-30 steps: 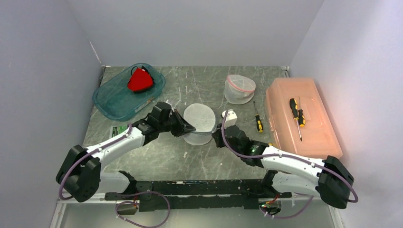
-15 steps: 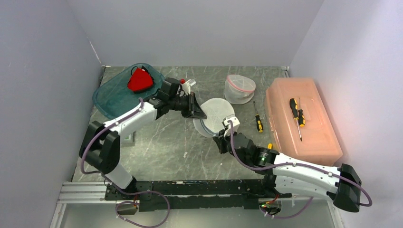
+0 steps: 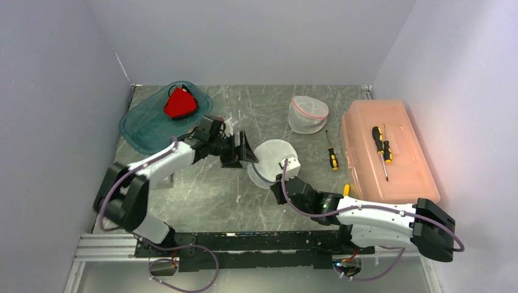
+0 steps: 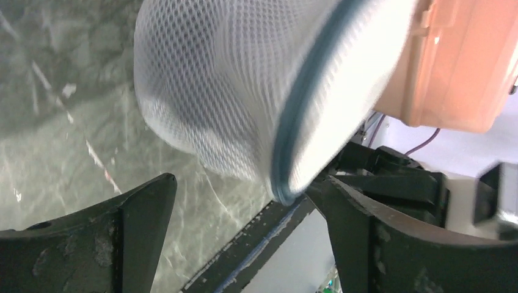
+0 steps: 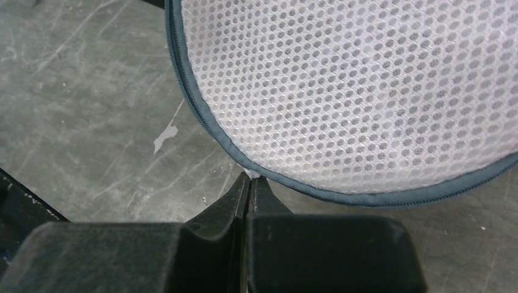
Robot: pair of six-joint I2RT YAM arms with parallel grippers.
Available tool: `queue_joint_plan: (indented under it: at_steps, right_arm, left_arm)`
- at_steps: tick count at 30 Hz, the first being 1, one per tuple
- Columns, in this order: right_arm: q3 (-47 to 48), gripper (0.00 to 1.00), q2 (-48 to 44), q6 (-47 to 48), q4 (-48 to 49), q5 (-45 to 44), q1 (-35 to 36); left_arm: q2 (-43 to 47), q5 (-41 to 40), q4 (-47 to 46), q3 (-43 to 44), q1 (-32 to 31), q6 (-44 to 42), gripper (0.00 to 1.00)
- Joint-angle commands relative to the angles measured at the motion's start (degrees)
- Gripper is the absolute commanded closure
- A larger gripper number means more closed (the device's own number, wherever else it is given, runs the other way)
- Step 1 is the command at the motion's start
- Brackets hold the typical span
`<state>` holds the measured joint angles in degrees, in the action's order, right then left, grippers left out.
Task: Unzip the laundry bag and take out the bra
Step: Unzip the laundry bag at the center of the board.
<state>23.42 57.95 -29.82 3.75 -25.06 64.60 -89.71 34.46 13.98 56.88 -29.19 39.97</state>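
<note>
Table [image 3: 201, 195]: grey marbled top; carries everything listed below.
Toolbox [image 3: 403, 165]: pink, lid down, at the right edge, well apart from the work.
Tray [image 3: 143, 131]: teal, far left corner; probably the drop-off place for what comes out of the bag.
Laundry bag [image 3: 275, 155]: round white mesh pod at the table's centre, between the two grippers. It is tipped up on its edge with the flat face to the overhead camera, which likely serves to present the rim seam to the right arm.
Second mesh bag [image 3: 308, 115]: pink-rimmed, behind the first, untouched.
Left gripper [image 4: 244, 180]: jaws spread wide at the bag's left side. The mesh bulges just ahead of them, no contact shows, and it holds nothing. It looks placed to steady the pod.
Right gripper [image 5: 249, 180]: fingers pressed together at the bag's near rim, nipping a pale tab.
Red garment [image 3: 179, 104]: lies in the tray, with a dark strap; whether it is a bra cannot be told.
Screwdrivers: two on the toolbox lid [image 3: 380, 146], one on the table [image 3: 331, 155] beside it.
Zipper [image 5: 201, 116]: grey band round the rim, teeth closed along the visible run; unzipping is judged barely begun.
Pale tab [image 5: 249, 173]: sits at the seam; too small to confirm as the pull.
Bra: not seen through the mesh.
</note>
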Motion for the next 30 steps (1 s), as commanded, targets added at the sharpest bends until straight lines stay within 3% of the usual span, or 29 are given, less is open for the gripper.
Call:
queue_joint_plan:
  at_steps: [1,4,8,16,20,26,30]
  right_arm:
    - [2.23,1.00,0.99,-1.23,4.87,-0.03,0.21]
    - [3.41,1.00,2.72,-0.89,5.40,0.41,0.18]
    - [4.93,1.00,4.44,0.46,6.51,1.95,0.18]
    - [6.29,1.00,4.34,4.29,7.98,6.83,0.23]
    - [5.55,1.00,3.11,4.99,8.20,8.27,0.26]
    - [5.21,1.00,1.79,5.04,7.09,8.61,0.31]
    - [5.30,1.00,0.29,4.19,4.25,7.32,0.34]
  left_arm:
    - [13.26,-8.19,5.18,-3.28,-0.69,7.56,0.06]
    - [20.03,-14.01,5.53,-7.83,-3.73,15.14,0.06]
    - [26.03,-22.68,-0.59,-13.90,-11.62,25.66,0.06]
    - [17.93,-24.41,-4.17,-9.62,-13.75,26.87,0.06]
    - [14.52,-25.43,-4.66,-7.88,-13.76,27.11,0.13]
    - [9.98,-23.89,-9.35,-7.94,-13.75,28.28,0.39]
    - [10.07,-25.60,-9.92,-8.58,-13.73,28.39,0.73]
